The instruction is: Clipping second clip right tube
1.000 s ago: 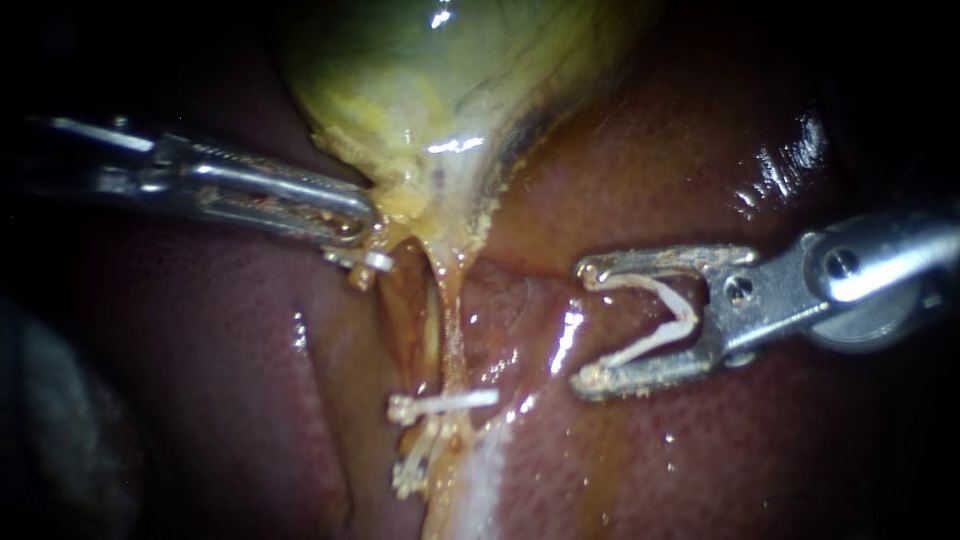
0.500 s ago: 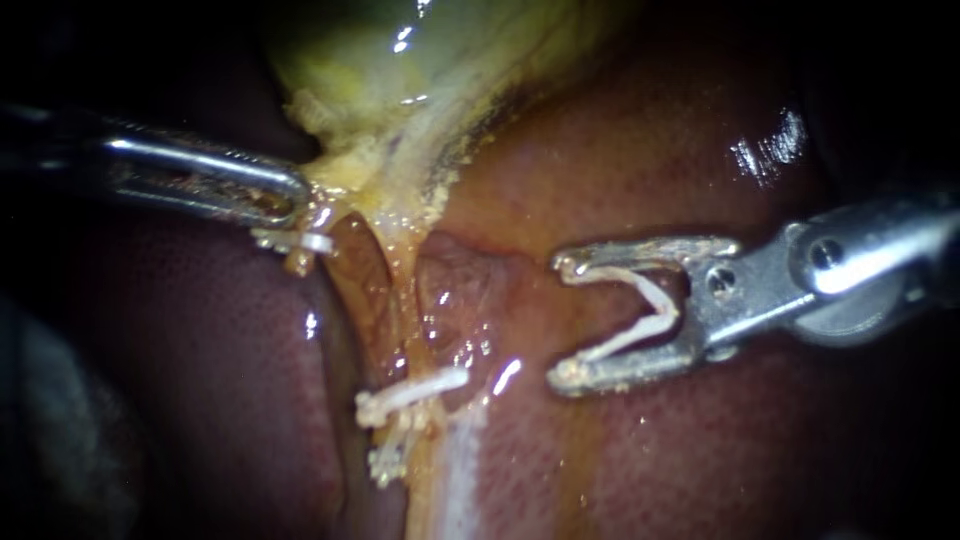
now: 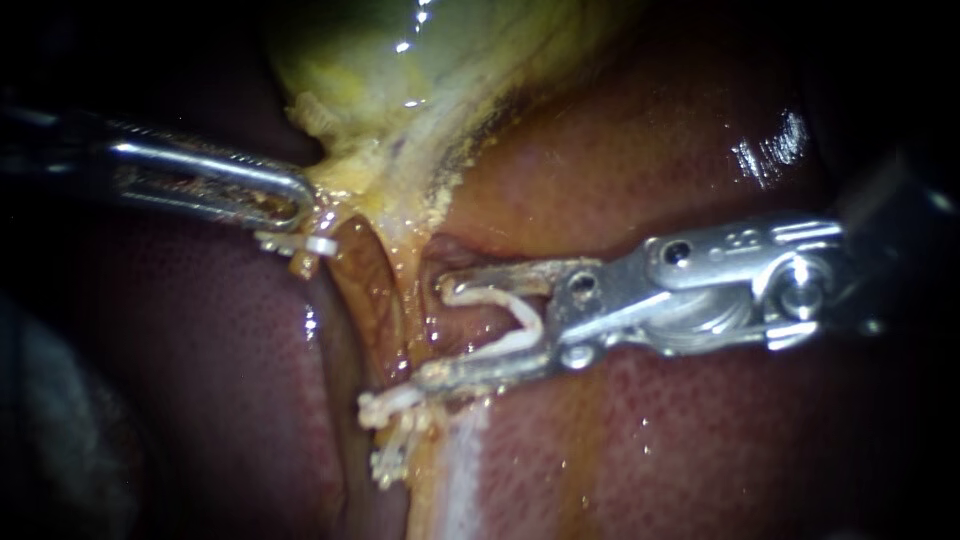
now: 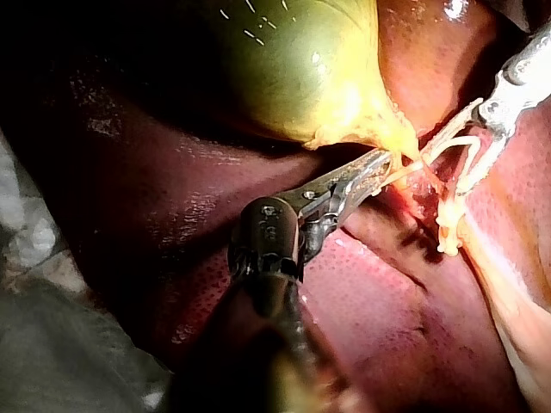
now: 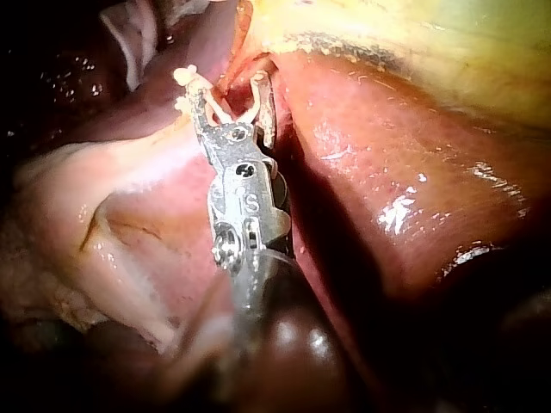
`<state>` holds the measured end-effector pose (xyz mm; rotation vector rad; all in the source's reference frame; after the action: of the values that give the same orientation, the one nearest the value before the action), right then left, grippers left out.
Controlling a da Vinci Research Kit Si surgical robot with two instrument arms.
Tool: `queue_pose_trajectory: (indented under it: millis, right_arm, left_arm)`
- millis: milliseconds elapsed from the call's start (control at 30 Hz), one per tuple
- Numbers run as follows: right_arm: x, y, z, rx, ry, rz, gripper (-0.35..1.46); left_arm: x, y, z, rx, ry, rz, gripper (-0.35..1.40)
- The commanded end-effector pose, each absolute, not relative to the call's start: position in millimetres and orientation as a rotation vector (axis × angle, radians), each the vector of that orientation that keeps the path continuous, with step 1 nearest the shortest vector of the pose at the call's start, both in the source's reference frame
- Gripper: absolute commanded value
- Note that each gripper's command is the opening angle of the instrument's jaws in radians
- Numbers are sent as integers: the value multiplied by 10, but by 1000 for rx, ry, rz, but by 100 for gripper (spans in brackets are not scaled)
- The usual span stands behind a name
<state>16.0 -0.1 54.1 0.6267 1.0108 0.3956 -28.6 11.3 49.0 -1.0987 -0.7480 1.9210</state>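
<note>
My right instrument [image 3: 432, 332] reaches in from the right, its jaws wide apart and holding an open white V-shaped clip [image 3: 515, 320]. The jaw tips stand at the right tube [image 3: 408, 300], a pale yellow strand running down from the gallbladder [image 3: 400, 60]. The lower jaw lies just above an earlier white clip [image 3: 395, 403] on that tube. My left instrument [image 3: 303, 203] is shut on the yellow tissue of the gallbladder neck, drawing it leftward. The right wrist view shows the clip [image 5: 234, 112] at the strand, not yet astride it. In the left wrist view the left jaws [image 4: 383, 165] grip that tissue.
Dark red liver [image 3: 650, 150] surrounds the tubes. Another white clip [image 3: 388, 460] sits lower down. A small white piece [image 3: 300, 243] hangs under the left jaws. A pale strip of tissue [image 3: 465, 470] runs down from the clips. Grey cloth [image 4: 60, 344] lies beside the liver.
My right instrument has advanced leftward, bringing the loaded clip from over the liver to the tube above the earlier clip. The left instrument first pulled the gallbladder neck leftward, then held.
</note>
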Motion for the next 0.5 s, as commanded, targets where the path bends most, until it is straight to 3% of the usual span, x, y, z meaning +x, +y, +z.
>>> queue_pose_trajectory:
  millis: [33, 133, 367, 500]
  right_arm:
    - [162, -1, 546, 633, 1008, 406, 47]
    - [167, -3, 559, 664, 1020, 436, 48]
    - [181, -6, 571, 810, 1156, 519, 49]
    - [188, -9, 571, 867, 1191, 524, 49]
  left_arm:
    - [-287, 113, 490, -1098, -748, 1921, -35]
    - [-287, 113, 490, -1098, -748, 1921, -35]
    - [-287, 113, 489, -1098, -747, 1921, -35]
    - [-287, 113, 490, -1098, -747, 1921, -35]
